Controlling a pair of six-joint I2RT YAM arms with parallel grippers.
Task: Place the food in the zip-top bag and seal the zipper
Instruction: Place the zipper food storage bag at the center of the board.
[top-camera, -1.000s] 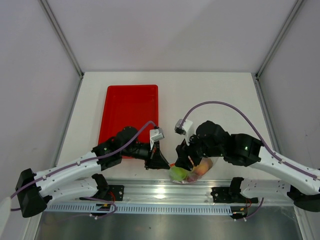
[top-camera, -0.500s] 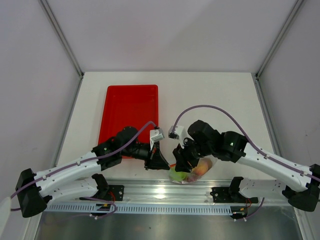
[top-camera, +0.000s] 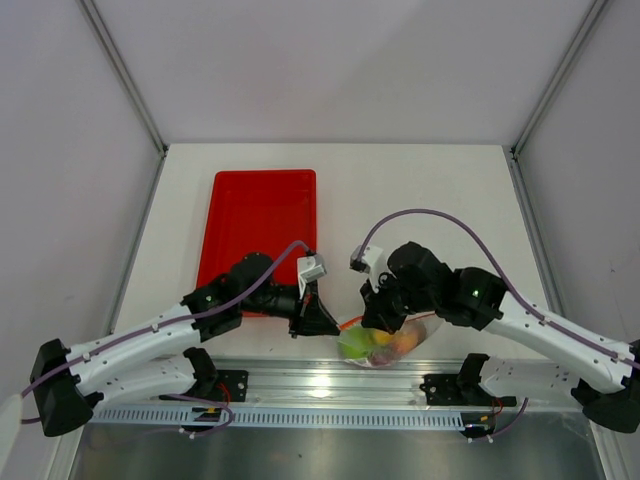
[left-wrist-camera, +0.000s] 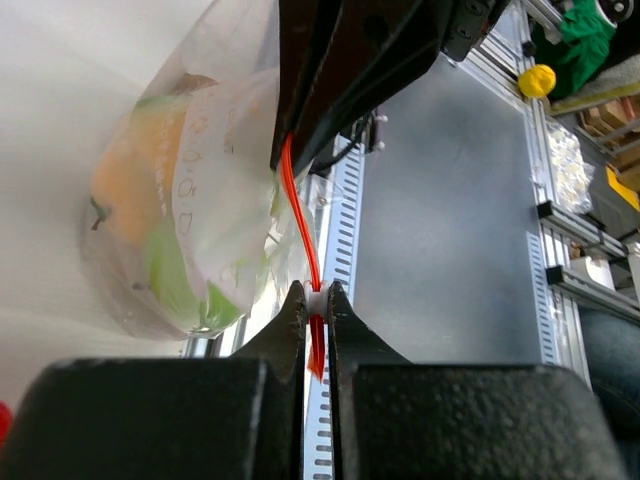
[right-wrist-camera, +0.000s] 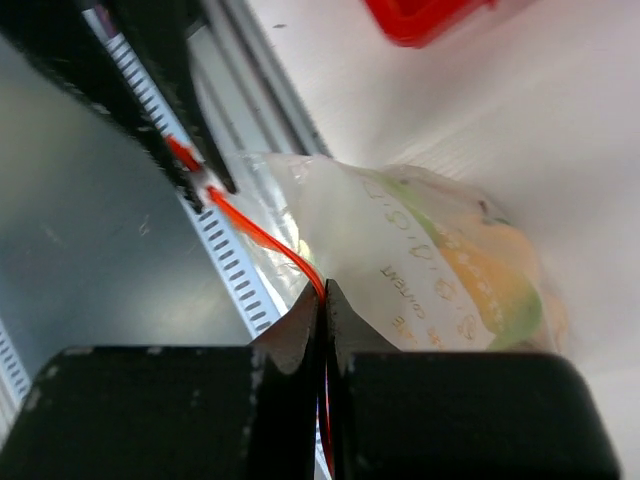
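Observation:
The clear zip-top bag (top-camera: 392, 345) hangs at the table's near edge with green and orange food (top-camera: 378, 346) inside. My left gripper (top-camera: 334, 327) is shut on the left end of the orange-red zipper (top-camera: 349, 324). In the left wrist view its tips (left-wrist-camera: 316, 293) pinch the zipper (left-wrist-camera: 300, 215) at a small white piece. My right gripper (top-camera: 376, 320) is shut on the same strip further right. In the right wrist view its jaws (right-wrist-camera: 322, 290) press together on the zipper (right-wrist-camera: 262, 238), with the bag (right-wrist-camera: 400, 250) and the fruit (right-wrist-camera: 495, 280) just beyond. The strip runs taut between the two grippers.
The red tray (top-camera: 255, 215) lies at the back left of the table, behind my left arm. The aluminium rail (top-camera: 330, 380) with both arm bases runs below the bag. A grey floor (left-wrist-camera: 450, 220) shows beyond the table's edge.
My right gripper has closed onto the zipper and moved slightly down. More of the filled bag now shows below it. The left gripper has kept its grip and place.

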